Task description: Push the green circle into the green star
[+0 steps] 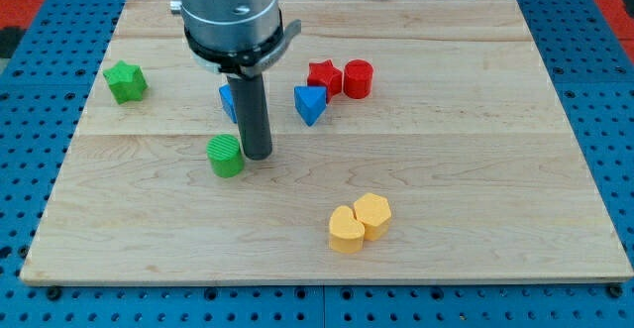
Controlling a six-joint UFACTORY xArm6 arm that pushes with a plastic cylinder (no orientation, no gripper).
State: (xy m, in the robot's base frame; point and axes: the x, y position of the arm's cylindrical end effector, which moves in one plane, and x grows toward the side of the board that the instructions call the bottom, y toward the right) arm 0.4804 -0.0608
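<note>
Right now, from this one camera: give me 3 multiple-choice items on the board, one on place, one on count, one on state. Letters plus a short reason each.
1. Where is my tip relative to the green circle?
A. at its right side in the view
B. far toward the view's bottom
C. beside the yellow blocks

2. How many red blocks are on the board?
A. one
B. two
C. four

3. What is the state of the green circle and the green star?
A. touching
B. stacked
C. apart

Key: 1 A, the rod ends right beside the circle's right edge. 2 B, a red star and a red cylinder sit side by side. 3 C, bare wood lies between them, the star up toward the view's left.
</note>
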